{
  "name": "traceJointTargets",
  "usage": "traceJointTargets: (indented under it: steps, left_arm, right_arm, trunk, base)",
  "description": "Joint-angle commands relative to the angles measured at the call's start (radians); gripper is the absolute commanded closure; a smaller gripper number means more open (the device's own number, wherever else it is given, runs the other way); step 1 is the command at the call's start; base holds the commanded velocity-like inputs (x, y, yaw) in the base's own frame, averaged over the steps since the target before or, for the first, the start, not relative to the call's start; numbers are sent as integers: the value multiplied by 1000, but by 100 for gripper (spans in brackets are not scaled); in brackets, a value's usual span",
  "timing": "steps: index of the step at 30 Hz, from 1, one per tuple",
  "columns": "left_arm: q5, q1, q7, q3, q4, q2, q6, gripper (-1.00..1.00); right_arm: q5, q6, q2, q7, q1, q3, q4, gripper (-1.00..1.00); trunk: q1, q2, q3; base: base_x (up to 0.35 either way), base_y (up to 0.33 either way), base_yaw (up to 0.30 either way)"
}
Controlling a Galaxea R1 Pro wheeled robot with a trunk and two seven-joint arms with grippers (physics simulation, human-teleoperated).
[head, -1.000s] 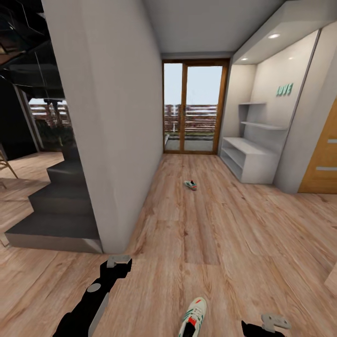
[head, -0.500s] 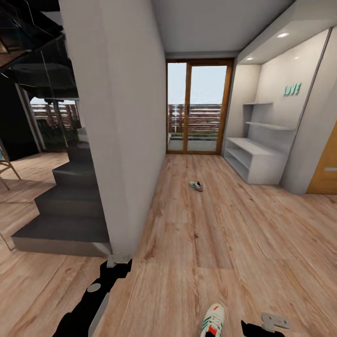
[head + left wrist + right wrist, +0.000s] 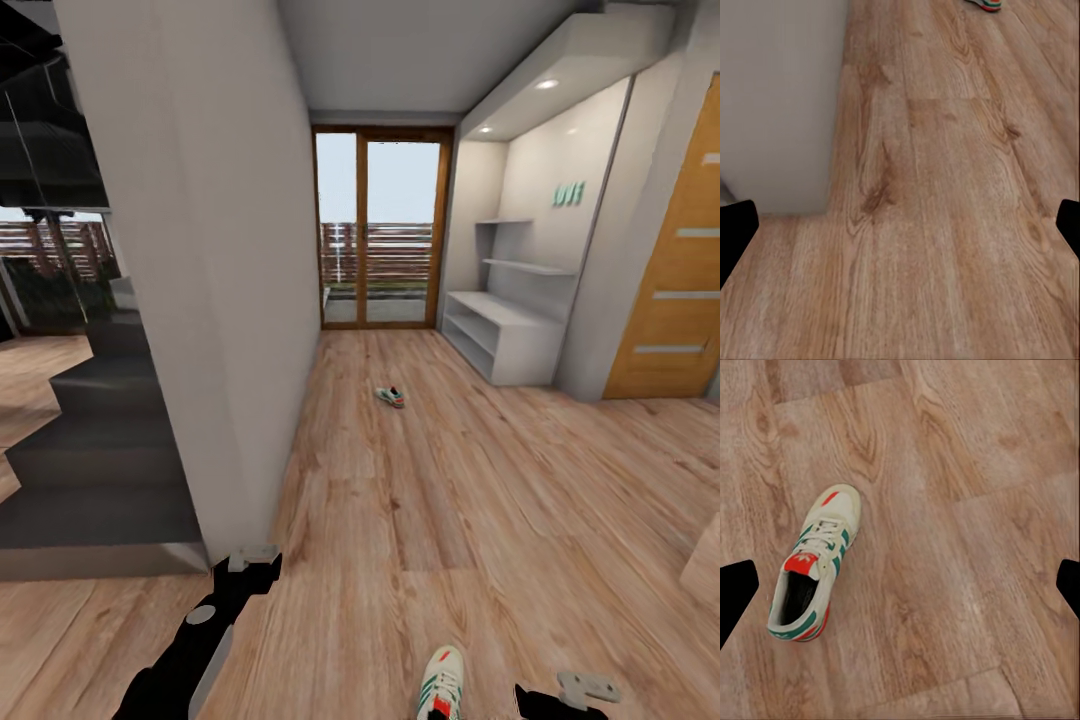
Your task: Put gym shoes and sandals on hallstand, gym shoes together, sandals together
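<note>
One gym shoe (image 3: 814,564) lies upright on its sole on the wood-plank floor (image 3: 967,547), alone. It is off-white with green side stripes, white laces, a red-orange tongue and a small red patch on the toe; its dark opening faces up. The two dark fingertips (image 3: 735,598) of the right gripper (image 3: 900,592) sit at opposite edges, spread wide, well apart from the shoe and holding nothing.

In the head view, the near shoe (image 3: 440,685) at 6 o'clock is cut off by the bottom edge, heel unseen. The far shoe (image 3: 391,397) is too small for detail. In the left wrist view, a shoe (image 3: 984,4) at 1 o'clock is mostly cropped.
</note>
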Motion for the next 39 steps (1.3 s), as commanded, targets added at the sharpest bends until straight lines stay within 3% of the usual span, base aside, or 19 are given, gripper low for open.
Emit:
traceJointTargets:
  steps: [1, 10, 39]
  left_arm:
    - [1, 0, -1, 0, -2, 0, 5, -100]
    - [1, 0, -1, 0, -2, 0, 5, -100]
    - [1, 0, -1, 0, -3, 0, 5, -100]
  right_arm:
    - [-1, 5, 0, 1, 0, -1, -1, -100]
    - [-1, 5, 0, 1, -1, -1, 0, -100]
    - [-1, 5, 0, 1, 0, -1, -1, -100]
  trunk:
    - [0, 0, -1]
    - [0, 0, -1]
    - [0, 0, -1]
  base:
    - [6, 7, -298]
    - [18, 64, -265]
    - [121, 275, -8]
